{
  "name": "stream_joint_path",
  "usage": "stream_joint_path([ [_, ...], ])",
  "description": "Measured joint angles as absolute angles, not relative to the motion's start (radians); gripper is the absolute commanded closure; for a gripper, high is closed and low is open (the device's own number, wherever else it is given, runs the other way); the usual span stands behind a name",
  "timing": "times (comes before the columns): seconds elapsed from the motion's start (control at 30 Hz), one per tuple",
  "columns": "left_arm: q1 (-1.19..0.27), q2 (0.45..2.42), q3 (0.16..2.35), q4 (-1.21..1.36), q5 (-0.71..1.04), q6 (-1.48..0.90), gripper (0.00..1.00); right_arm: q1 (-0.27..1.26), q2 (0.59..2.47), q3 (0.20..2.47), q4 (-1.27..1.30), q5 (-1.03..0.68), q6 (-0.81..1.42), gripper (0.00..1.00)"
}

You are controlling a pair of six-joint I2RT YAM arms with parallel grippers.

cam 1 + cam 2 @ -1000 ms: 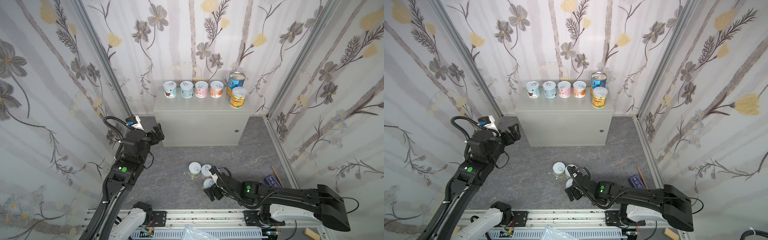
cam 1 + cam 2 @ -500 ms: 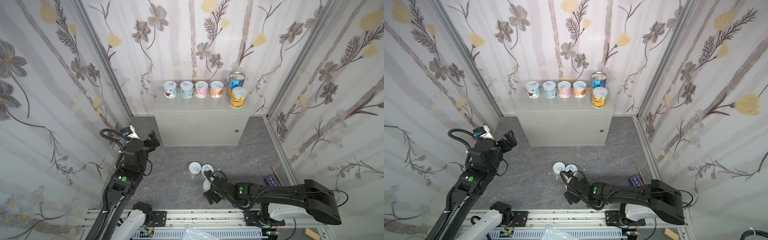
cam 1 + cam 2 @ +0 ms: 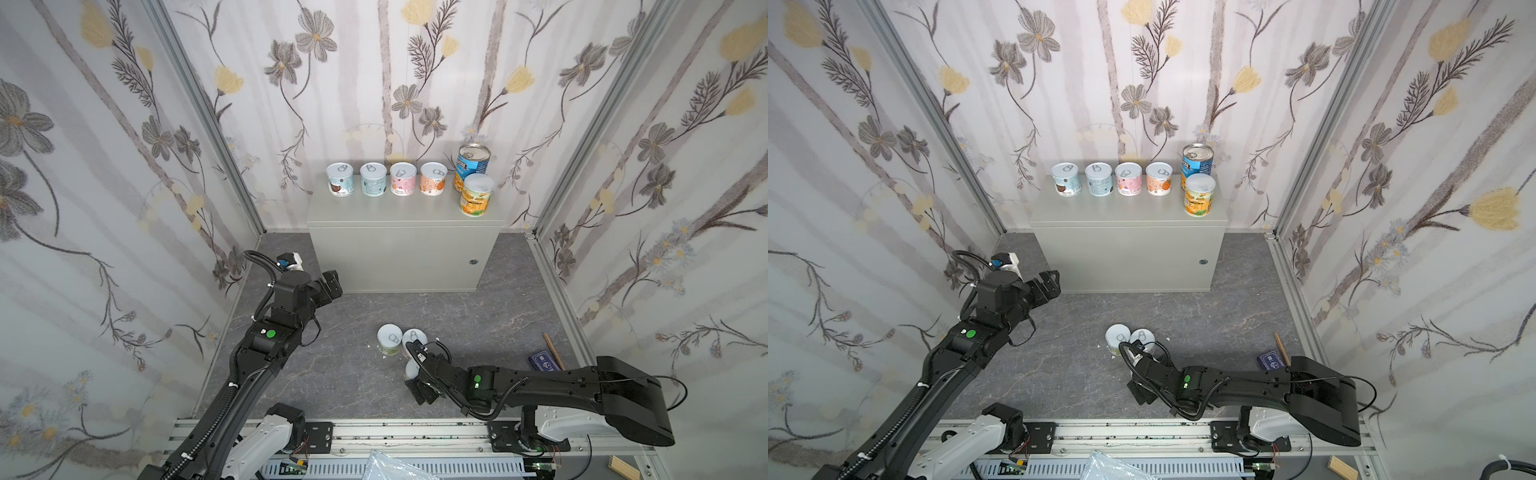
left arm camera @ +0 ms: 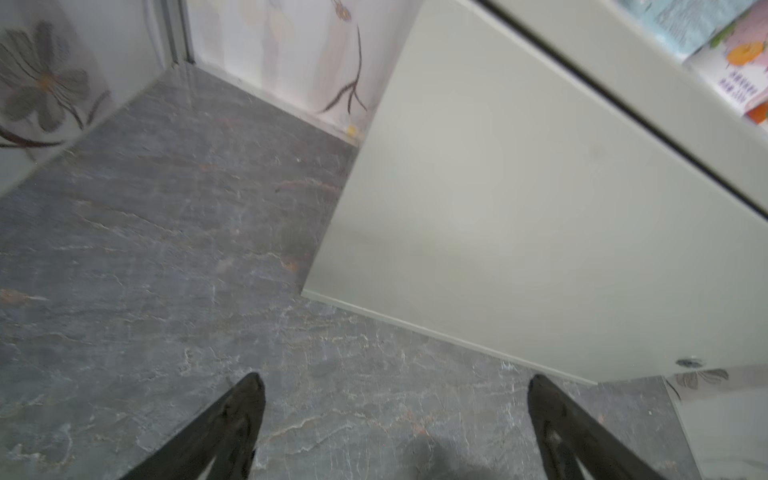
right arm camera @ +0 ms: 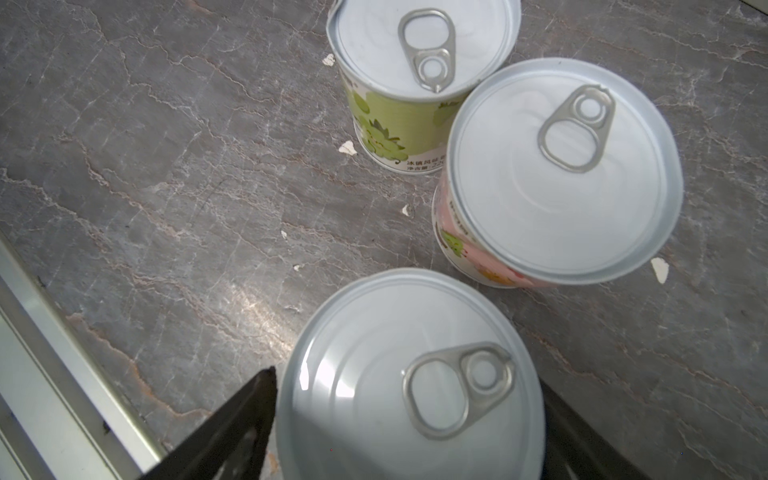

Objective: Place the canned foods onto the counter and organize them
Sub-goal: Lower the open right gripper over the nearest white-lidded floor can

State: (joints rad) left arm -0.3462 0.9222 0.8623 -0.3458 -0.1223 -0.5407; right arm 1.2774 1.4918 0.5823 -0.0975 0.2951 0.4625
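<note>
Right tool (image 5: pixel 403 379) straddles a short white-lidded can (image 5: pixel 353 415) standing on the floor (image 5: pixel 166 166). One finger sits each side of the lid rim, tight to it. Can't tell whether it's pinching or just alongside.

Past the finger nearer the surface (image 3: pixel 399 212): pink-labelled can (image 5: pixel 565 174), very close to the straddled can, contact unclear. The green-labelled can (image 5: pixel 419 45) is right behind it, against the pink one or nearly. Little room on that flank.

Past the other finger: narrow strip of bare floor, then the aluminium frame rail (image 5: pixel 54 353).

Left tool (image 4: pixel 395 377) is spread wide with nothing between the fingers, hanging over bare floor. Front face of the surface is just ahead. Its bottom edge runs slantwise beyond the fingertips, and the lock (image 4: pixel 688 363) sits at that edge's far end. Away from that face there's free floor up to the wall corner.

Well above and ahead of both tools, on top of the surface:
- four short cans (image 3: pixel 386 185) in a row along the back edge
- blue-labelled can (image 3: pixel 473 160) at the back corner
- orange-yellow can (image 3: pixel 476 195) just in front of it, near the side edge
- front strip of the top is bare
</note>
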Motion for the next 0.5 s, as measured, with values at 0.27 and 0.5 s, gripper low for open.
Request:
stream_joint_path([
  [0.27,-0.377,0.900,0.812,-0.352,-0.123,-0.575,0.00,1.262,1.601,0.657,-0.122,0.292,0.464,0.28],
  [0.5,-0.380,0.929,0.802,-0.331,-0.128,-0.577,0.00,1.240,1.619,0.630,-0.014,0.305,0.472,0.37],
])
